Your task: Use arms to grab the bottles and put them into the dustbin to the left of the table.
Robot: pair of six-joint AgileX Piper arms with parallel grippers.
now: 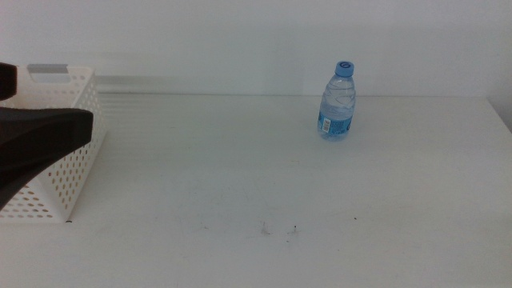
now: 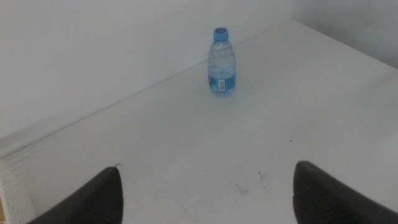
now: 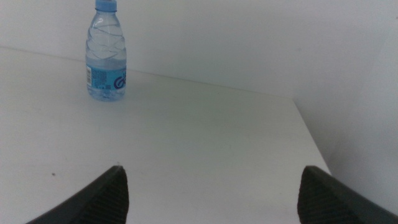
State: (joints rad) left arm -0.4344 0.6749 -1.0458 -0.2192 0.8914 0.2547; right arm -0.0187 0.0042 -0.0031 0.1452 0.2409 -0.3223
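Observation:
One small clear water bottle [image 1: 338, 100] with a blue cap and label stands upright at the back of the white table [image 1: 240, 176], right of centre. It also shows in the left wrist view [image 2: 221, 62] and the right wrist view [image 3: 106, 57]. The white perforated dustbin [image 1: 60, 160] stands at the table's left edge. My left gripper [image 1: 80, 128] hangs over the dustbin, open and empty [image 2: 208, 183], far from the bottle. My right gripper [image 3: 211, 186] is open and empty, out of the middle view. The yellow tea bottle and the red can are not in view.
A white wall runs behind the table. A few small dark specks [image 1: 264, 230] lie near the table's front. The table's right edge [image 3: 311, 143] shows in the right wrist view. A corner of the dustbin [image 2: 13, 186] shows in the left wrist view.

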